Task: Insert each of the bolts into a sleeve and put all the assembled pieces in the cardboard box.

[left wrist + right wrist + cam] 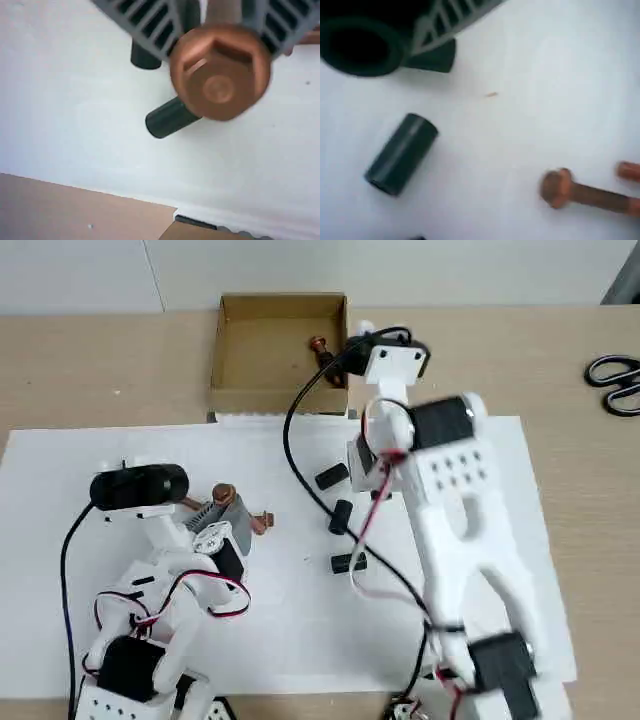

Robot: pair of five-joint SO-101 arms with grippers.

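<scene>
bolt [220,72]: copper-coloured metal, smooth, dull sheen on the head
sleeve [402,152]: black, plastic or rubber by the look, smooth, matt
box [260,355]: brown cardboard, matt, slightly rough
sheet [300,630]: white paper, smooth, matt
table [100,360]: pale wood-look top, smooth, faint grain
scissors [612,380]: black plastic handles, slightly glossy
arm [470,520]: white plastic shell, smooth, matt
</scene>
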